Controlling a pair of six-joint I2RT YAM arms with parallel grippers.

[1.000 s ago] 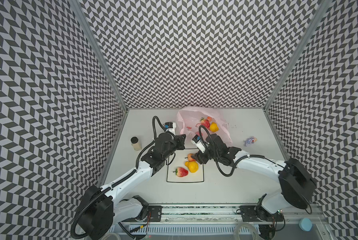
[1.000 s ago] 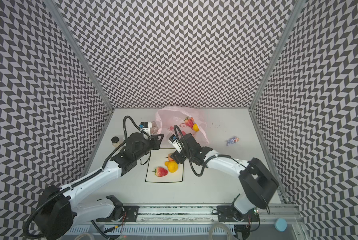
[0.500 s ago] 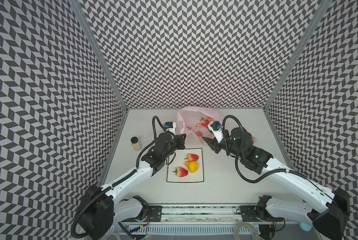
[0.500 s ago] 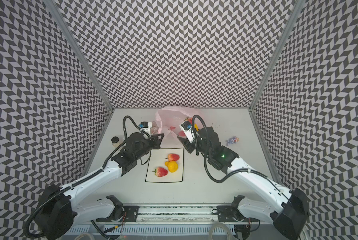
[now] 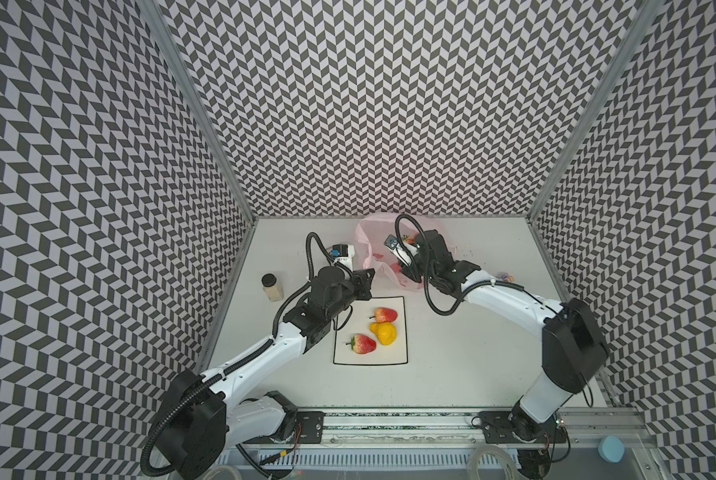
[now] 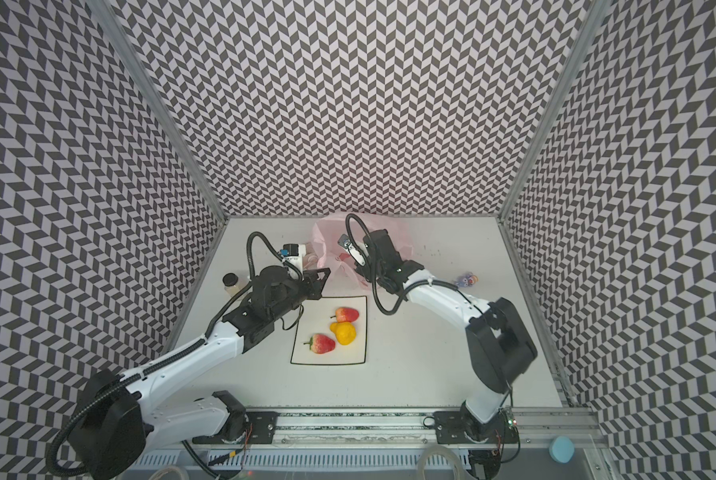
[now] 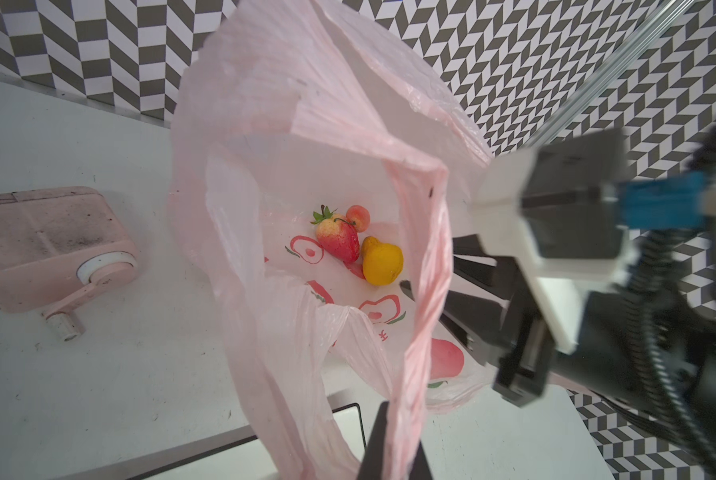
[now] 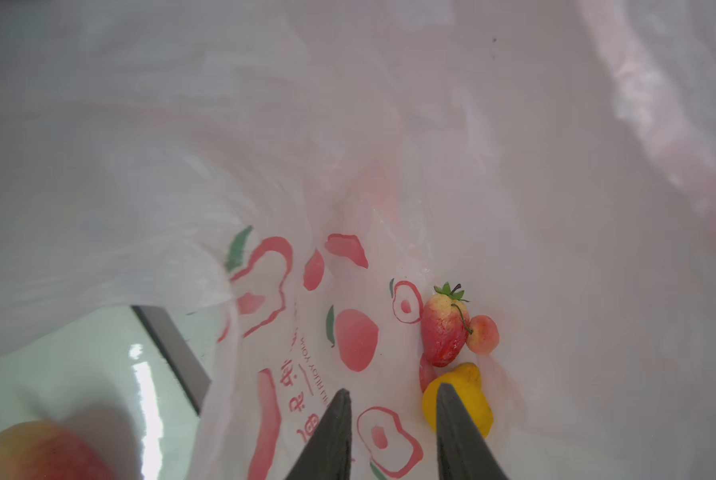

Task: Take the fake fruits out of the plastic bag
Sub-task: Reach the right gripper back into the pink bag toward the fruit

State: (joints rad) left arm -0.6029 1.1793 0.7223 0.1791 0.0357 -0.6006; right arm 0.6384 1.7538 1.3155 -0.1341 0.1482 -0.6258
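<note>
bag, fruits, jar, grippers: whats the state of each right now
bag, mouth held up open
left gripper, shut on the bag's rim
right gripper, open, empty, at the bag's mouth
strawberry, pear, pink piece, loose inside the bag
plate, holds two strawberries and a second pear
jar, upright, lid on

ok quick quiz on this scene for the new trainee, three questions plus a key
1. True or false: the plate holds two strawberries and one pear.
2. How many fake fruits lie in the plastic bag? A one, B three, C five.
3. Which pinches the bag's edge, the left gripper or the right gripper?
Key: 1 true; 2 B; 3 left gripper.
</note>
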